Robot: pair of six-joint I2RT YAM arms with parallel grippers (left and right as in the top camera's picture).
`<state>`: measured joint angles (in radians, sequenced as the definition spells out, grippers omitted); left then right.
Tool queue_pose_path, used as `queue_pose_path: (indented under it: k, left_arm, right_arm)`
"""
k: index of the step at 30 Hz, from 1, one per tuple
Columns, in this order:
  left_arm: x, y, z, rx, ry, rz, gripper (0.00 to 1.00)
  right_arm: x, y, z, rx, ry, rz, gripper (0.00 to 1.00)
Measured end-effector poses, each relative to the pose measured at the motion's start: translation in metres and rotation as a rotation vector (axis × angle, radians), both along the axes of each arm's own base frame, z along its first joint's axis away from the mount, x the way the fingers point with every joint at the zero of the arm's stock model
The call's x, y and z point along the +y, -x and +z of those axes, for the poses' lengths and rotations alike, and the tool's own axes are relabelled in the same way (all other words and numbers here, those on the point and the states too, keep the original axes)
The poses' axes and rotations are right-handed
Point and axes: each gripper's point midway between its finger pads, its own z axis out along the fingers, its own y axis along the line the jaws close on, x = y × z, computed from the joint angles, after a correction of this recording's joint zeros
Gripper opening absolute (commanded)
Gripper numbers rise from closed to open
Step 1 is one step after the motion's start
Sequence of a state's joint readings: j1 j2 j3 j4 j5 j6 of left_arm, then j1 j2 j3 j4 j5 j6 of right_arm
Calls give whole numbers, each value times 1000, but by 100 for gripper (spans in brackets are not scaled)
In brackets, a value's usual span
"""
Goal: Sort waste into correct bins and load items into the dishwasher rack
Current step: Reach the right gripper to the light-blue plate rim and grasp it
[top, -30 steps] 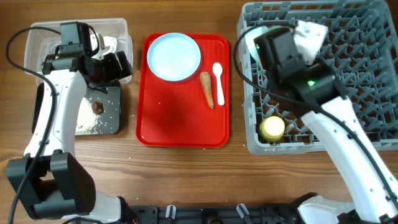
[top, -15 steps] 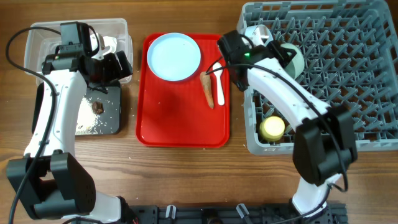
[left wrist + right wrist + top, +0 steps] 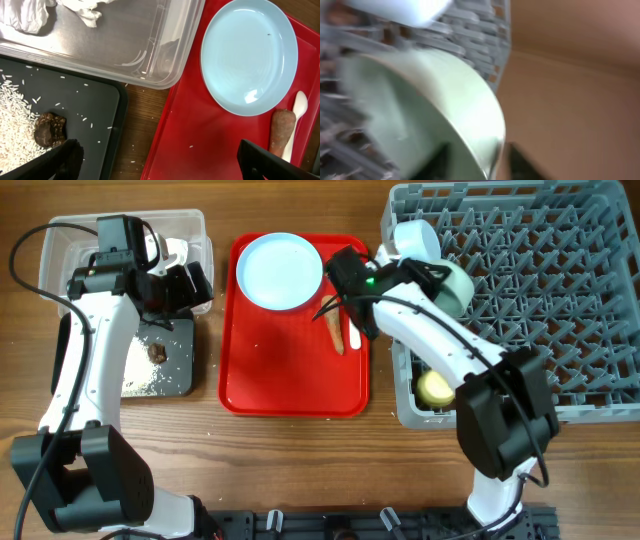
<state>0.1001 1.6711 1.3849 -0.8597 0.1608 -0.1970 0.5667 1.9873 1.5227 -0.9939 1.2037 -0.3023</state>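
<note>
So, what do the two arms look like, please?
The left arm and right arm have white tubular links with black boxy joints. Thin black cables loop alongside. A green light glows on the right arm's wrist. The left fingers are black.

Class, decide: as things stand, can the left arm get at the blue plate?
Probably yes: the plate lies bare on the red tray, and the open left hand hangs beside it with nothing between.

Wooden table point(image 3: 290, 455) bears clear tub point(image 3: 192, 222), black tray point(image 3: 183, 365), red tray point(image 3: 290, 375), grey rack point(image 3: 590, 330).
</note>
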Motion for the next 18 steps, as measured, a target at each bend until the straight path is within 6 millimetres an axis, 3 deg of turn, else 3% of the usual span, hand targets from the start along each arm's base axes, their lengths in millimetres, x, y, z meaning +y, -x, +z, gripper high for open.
queue_pose_path:
  k: [6,13,16,18]
  left_arm:
    - [0,0,0,0,1,0,100]
    - [0,0,0,0,0,0,100]
    - [0,0,0,0,0,0,100]
    - [0,0,0,0,0,0,100]
  right_arm:
    - [26,1,-11,20,-63,57,100]
    - [68,-10,-31,-1,-300,127,100]
    - [93,-24,-24,-65,-489,149,100]
    - [122,-35,-2,-140,-708,184,100]
